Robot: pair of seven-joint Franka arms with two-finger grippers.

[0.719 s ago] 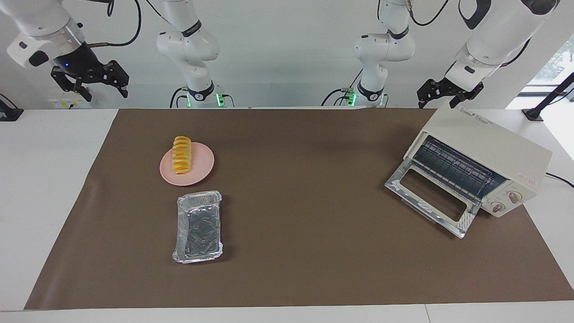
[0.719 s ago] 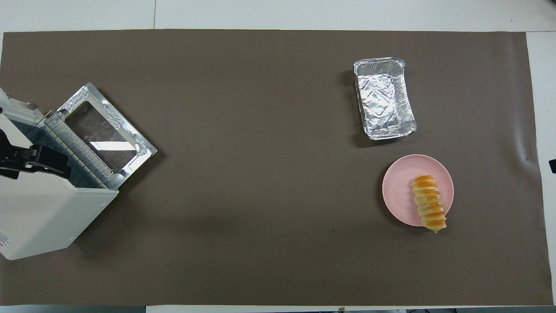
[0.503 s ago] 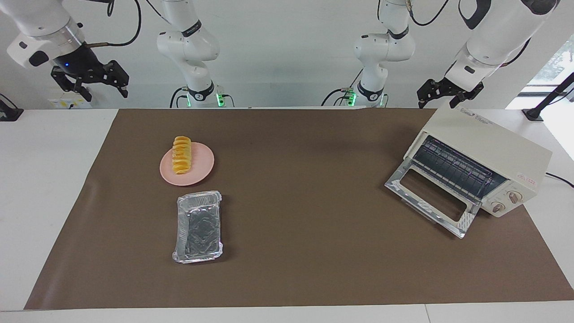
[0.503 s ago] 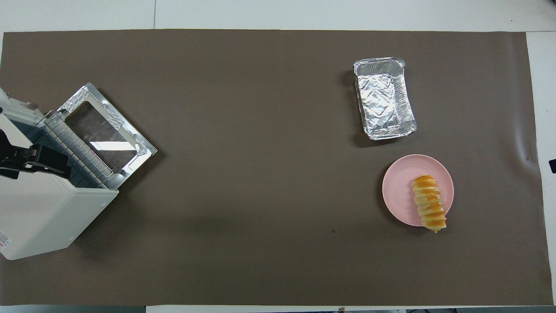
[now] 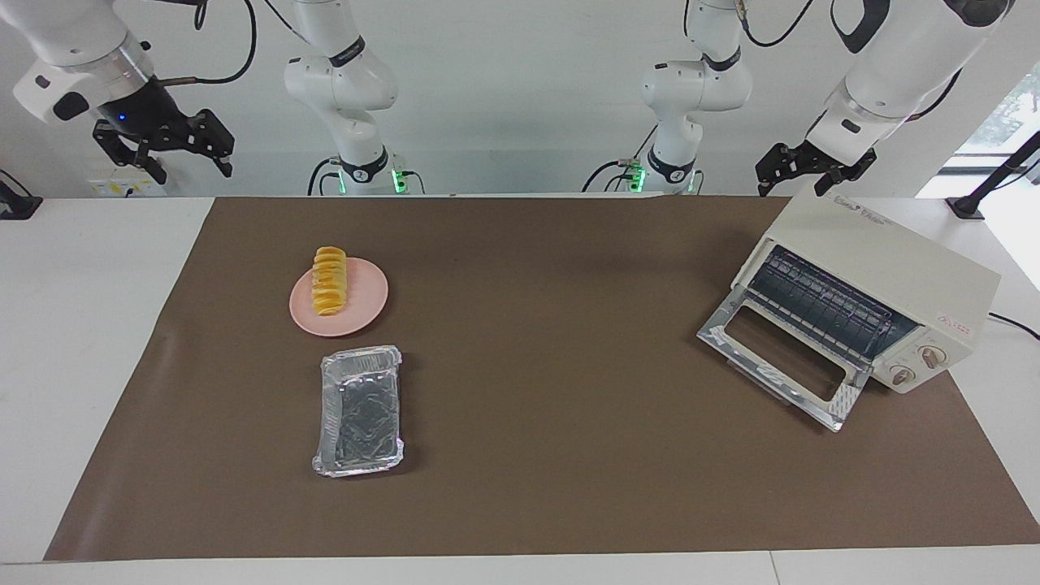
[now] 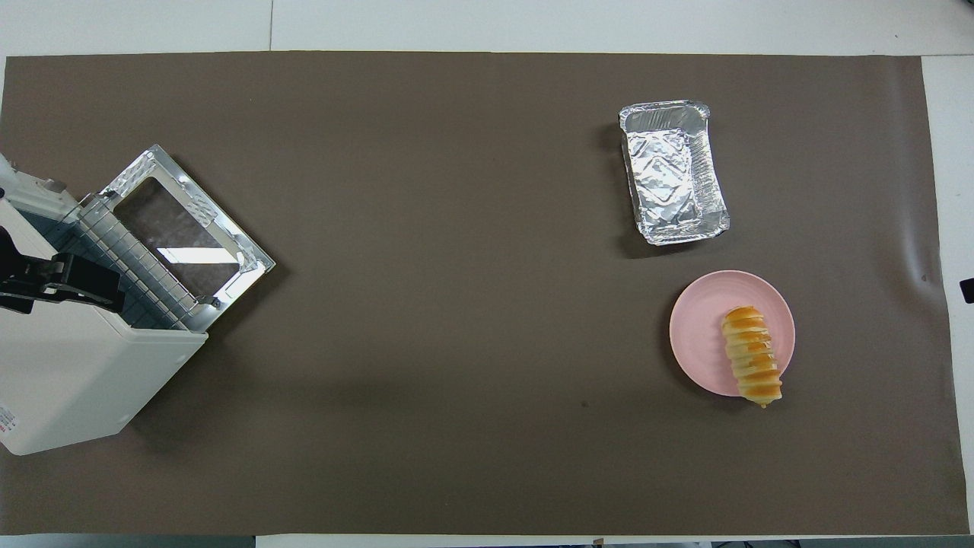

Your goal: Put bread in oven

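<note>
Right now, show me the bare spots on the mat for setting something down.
Widest bare stretch: between the oven door and the foil tray and plate. Bare strip too along the mat edge farthest from the robots. Tight only between plate, carrying the bread, and tray.

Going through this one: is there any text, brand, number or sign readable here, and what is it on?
Nothing reads clearly.
Dark brand lettering on the oven top, near the left end effector: too blurred to read.
Small red mark at the oven's corner above its knobs: too small to read.
Round badges on the two arm bases: unreadable.
Bread, pink plate and foil tray: no text.
</note>
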